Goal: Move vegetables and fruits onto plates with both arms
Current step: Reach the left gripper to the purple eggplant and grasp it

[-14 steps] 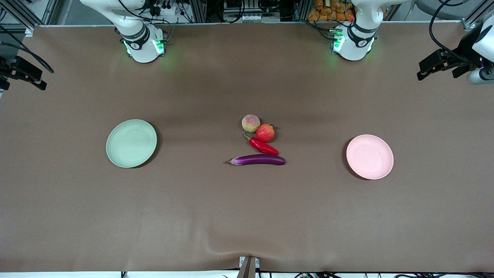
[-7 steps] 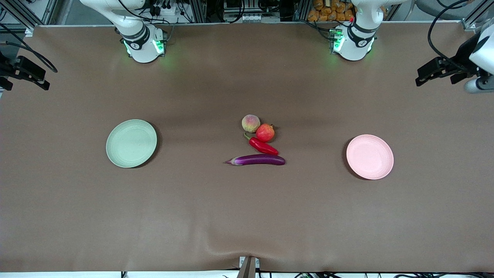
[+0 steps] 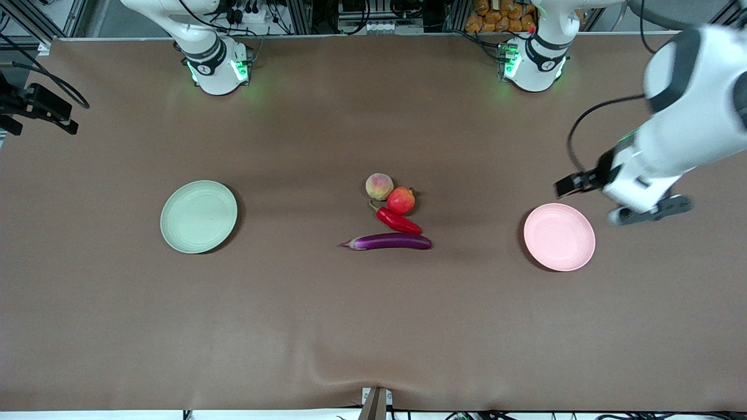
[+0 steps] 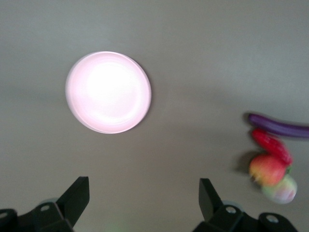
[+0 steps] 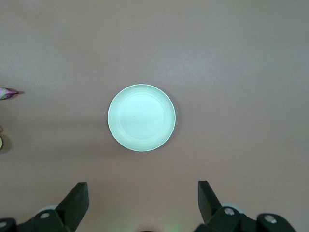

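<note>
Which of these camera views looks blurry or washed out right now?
Left wrist view: the pink plate is blown out white with a soft rim, and the pomegranate and chili pepper smear. Front view: only the left arm is blurred. Right wrist view: the green plate is crisp.

No readable text

Nothing in any view carries writing, a label, a brand or a number that can be made out; the small marks on the arms' base bands are too small to read.

Brown table cover [image 3: 373, 326], perhaps wrinkled.
</note>
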`<state>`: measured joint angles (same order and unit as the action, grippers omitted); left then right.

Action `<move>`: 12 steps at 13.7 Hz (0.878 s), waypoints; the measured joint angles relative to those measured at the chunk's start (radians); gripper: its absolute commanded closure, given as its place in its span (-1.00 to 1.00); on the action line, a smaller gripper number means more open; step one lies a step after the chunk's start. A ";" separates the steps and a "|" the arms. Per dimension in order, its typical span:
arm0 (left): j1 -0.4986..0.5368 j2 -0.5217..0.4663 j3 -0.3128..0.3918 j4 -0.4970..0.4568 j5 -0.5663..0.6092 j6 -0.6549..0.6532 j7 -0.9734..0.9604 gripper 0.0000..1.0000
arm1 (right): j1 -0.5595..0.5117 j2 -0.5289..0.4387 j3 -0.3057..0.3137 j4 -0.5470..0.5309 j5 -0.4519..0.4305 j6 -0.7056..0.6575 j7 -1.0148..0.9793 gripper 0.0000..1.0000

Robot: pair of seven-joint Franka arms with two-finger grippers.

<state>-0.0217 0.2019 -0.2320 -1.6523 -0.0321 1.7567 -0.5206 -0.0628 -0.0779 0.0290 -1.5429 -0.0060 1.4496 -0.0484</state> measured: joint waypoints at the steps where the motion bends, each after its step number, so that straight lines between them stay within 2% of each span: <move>1: -0.036 0.042 -0.002 -0.008 0.000 0.052 -0.109 -1.00 | 0.001 0.000 0.000 0.000 0.001 -0.005 0.000 -1.00; 7: -0.248 0.279 -0.005 -0.013 0.001 0.307 -0.724 -1.00 | 0.008 0.000 0.002 0.000 0.008 -0.014 0.000 -1.00; 12: -0.300 0.412 -0.005 -0.008 0.002 0.530 -1.006 -1.00 | 0.009 0.000 0.001 0.000 0.008 -0.024 0.000 -1.00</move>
<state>-0.3218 0.6136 -0.2366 -1.6605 -0.0302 2.2870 -1.5262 -0.0533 -0.0779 0.0303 -1.5429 0.0023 1.4256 -0.0484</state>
